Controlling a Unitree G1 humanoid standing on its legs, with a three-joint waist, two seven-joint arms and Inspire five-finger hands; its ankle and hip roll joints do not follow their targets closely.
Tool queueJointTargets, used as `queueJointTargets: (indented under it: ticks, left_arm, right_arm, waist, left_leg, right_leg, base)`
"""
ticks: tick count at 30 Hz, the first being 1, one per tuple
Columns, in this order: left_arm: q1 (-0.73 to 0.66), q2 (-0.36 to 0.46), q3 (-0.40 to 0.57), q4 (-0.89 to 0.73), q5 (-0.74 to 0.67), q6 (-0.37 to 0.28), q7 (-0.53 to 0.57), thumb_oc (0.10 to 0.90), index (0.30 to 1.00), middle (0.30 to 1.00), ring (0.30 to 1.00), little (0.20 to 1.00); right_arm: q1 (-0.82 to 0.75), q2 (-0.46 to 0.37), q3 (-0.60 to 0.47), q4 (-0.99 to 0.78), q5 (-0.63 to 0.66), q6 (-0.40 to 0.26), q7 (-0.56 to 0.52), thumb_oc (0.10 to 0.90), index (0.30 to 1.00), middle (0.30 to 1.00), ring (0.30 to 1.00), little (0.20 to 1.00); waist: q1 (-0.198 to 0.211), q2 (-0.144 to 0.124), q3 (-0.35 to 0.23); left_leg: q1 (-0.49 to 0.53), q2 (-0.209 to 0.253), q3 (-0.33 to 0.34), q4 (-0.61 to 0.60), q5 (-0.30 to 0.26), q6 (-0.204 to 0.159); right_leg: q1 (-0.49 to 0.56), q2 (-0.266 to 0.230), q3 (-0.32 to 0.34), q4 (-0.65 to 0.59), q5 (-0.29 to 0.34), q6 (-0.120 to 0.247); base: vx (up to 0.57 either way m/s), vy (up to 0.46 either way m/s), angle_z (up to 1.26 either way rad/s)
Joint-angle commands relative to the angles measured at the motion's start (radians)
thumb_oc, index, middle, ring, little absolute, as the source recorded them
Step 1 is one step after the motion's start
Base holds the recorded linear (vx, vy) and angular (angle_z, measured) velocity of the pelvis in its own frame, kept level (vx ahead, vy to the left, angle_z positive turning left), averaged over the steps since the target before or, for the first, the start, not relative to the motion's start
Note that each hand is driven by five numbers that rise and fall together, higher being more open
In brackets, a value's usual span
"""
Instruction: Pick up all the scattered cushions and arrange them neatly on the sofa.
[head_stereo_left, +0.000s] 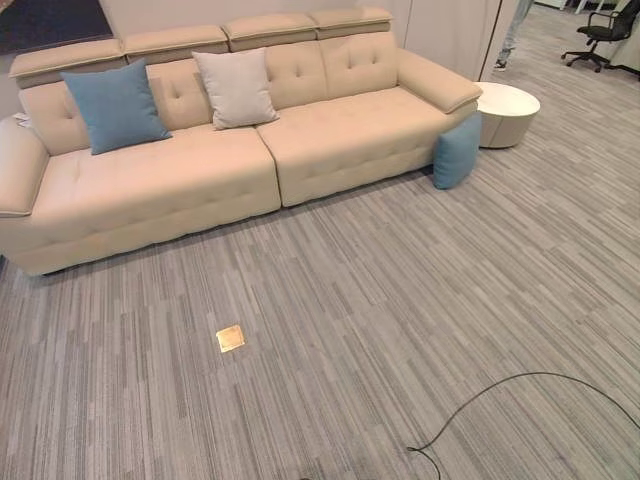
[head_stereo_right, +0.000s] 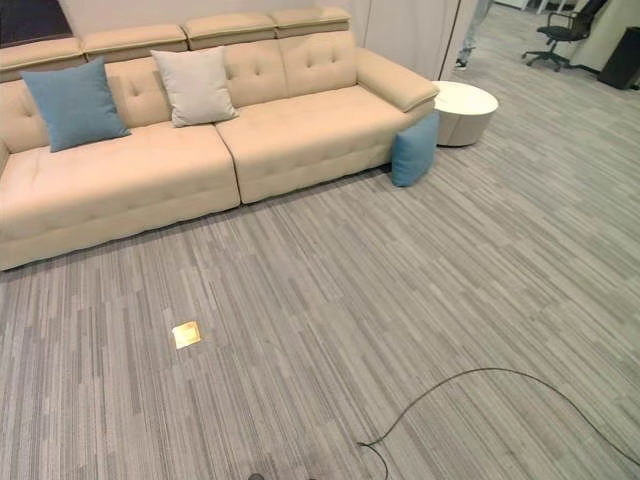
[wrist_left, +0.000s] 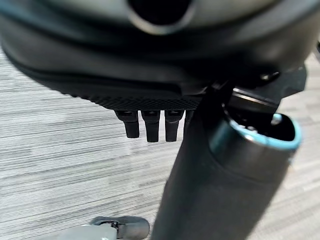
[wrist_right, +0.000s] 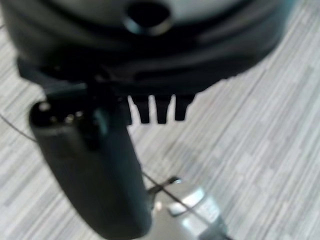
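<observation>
Both hands empty over carpet: left hand (wrist_left: 150, 122) and right hand (wrist_right: 157, 107) fingers straight, seen from wrist views. Head views: blue cushion (head_stereo_left: 457, 151) on floor at 2 o'clock, against sofa (head_stereo_left: 330, 130) arm; second blue cushion (head_stereo_left: 115, 106) and white cushion (head_stereo_left: 236, 87) upright on seat.

Blue cushions (head_stereo_left: 116, 106) two, white cushion (head_stereo_left: 236, 87) one, sofa (head_stereo_left: 330, 125) one.

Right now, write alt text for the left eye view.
A long beige sofa holds a blue cushion and a white cushion upright against its backrest. A second blue cushion stands on the carpet, leaning against the sofa's right end beside a round white table.
</observation>
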Motion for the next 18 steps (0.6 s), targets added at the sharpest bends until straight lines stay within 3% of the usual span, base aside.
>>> queueJointTargets:
  ticks: [1,9,11,15,18]
  left_arm:
    - [-0.047,-0.005,-0.030,0.029,0.082,-0.015,0.004,0.800,0.900,0.900,0.900,0.900]
    - [-0.083,-0.008,-0.121,-0.032,0.172,-0.031,0.014,0.800,0.900,0.900,0.900,0.900]
    - [-0.112,-0.010,-0.204,-0.043,0.288,-0.024,0.026,0.800,0.900,0.900,0.900,0.900]
    - [-0.157,0.000,-0.259,-0.070,0.347,-0.025,0.024,0.800,0.900,0.900,0.900,0.900]
    - [-0.195,0.008,-0.280,-0.093,0.355,-0.020,0.017,0.800,0.900,0.900,0.900,0.900]
  right_arm:
    - [0.010,-0.059,0.024,0.032,-0.019,0.000,-0.002,0.800,0.900,0.900,0.900,0.900]
    - [-0.069,-0.087,0.108,-0.085,-0.059,-0.035,0.005,0.800,0.900,0.900,0.900,0.900]
    - [-0.117,-0.108,0.192,-0.123,-0.182,-0.040,-0.006,0.800,0.900,0.900,0.900,0.900]
    - [-0.188,-0.149,0.271,-0.165,-0.301,-0.040,-0.017,0.800,0.900,0.900,0.900,0.900]
    - [-0.231,-0.166,0.283,-0.182,-0.300,-0.039,-0.013,0.800,0.900,0.900,0.900,0.900]
  waist:
    - [0.008,0.011,-0.026]
    - [0.017,0.014,0.000]
    - [0.015,0.011,0.019]
    - [0.016,0.006,0.070]
    - [0.016,0.017,0.097]
  left_leg:
    - [-0.030,0.020,-0.054,0.001,-0.080,-0.066]
    - [-0.051,0.017,-0.052,0.001,-0.077,-0.059]
    - [-0.042,0.011,-0.040,0.001,-0.087,-0.046]
    - [-0.070,-0.003,-0.019,0.037,-0.091,-0.032]
    - [-0.127,-0.014,-0.002,0.090,-0.118,-0.007]
  right_leg:
    - [-0.054,-0.046,0.011,0.012,-0.016,0.107]
    - [-0.083,-0.049,0.028,0.012,-0.007,0.111]
    - [-0.082,-0.055,0.043,0.012,-0.002,0.113]
    - [-0.096,-0.077,0.072,0.012,0.008,0.115]
    - [-0.191,-0.075,0.086,0.158,-0.035,0.109]
  base:
    - [-0.02,0.022,-0.04]
    - [-0.01,0.017,-0.09]
    - [0.08,0.042,-0.10]
    - [0.02,0.048,-0.16]
    - [0.07,0.049,-0.18]
